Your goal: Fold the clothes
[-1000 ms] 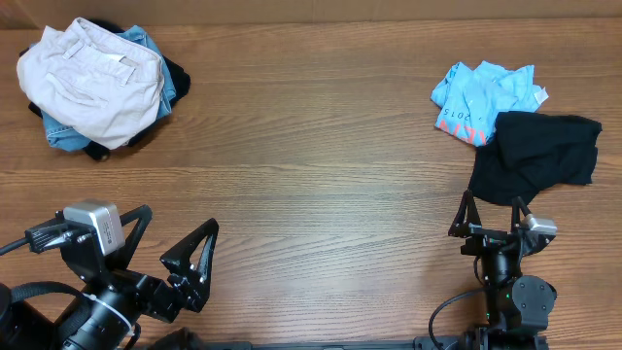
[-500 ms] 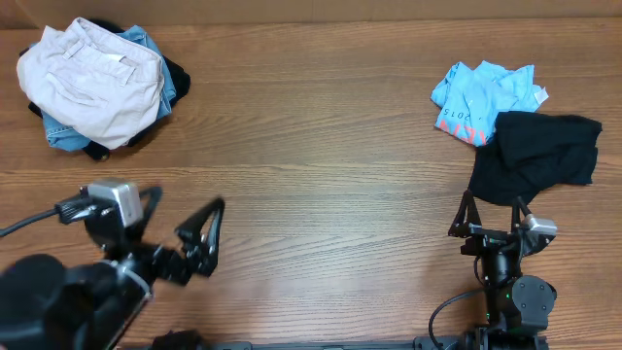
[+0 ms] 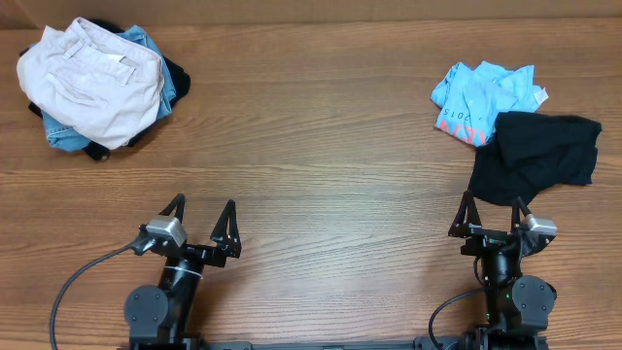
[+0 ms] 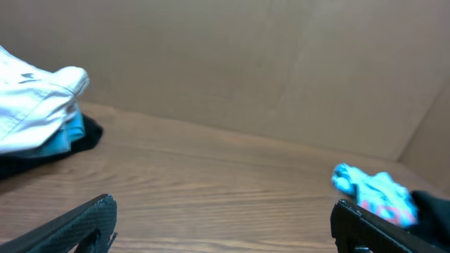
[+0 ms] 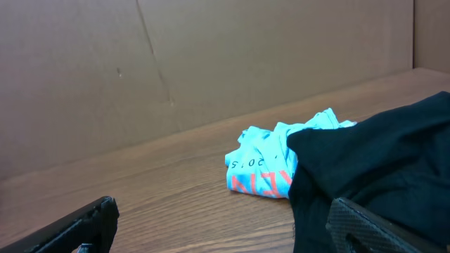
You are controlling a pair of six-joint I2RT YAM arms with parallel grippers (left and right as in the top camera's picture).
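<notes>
Cream-beige trousers (image 3: 92, 83) lie crumpled on a pile with blue denim (image 3: 151, 49) and a black piece at the table's far left; the pile also shows in the left wrist view (image 4: 35, 105). A light-blue printed tee (image 3: 481, 97) and a black garment (image 3: 535, 156) lie at the far right; both show in the right wrist view, tee (image 5: 274, 158), black garment (image 5: 380, 169). My left gripper (image 3: 201, 219) is open and empty near the front edge, left of centre. My right gripper (image 3: 493, 216) is open and empty just in front of the black garment.
A brown cardboard wall (image 5: 211, 63) stands along the table's far edge. The wood-grain table (image 3: 321, 165) lies between the two piles.
The left arm is still swinging down near the front edge, its gripper now pointing toward the far side. The right arm and the clothes have not moved.
</notes>
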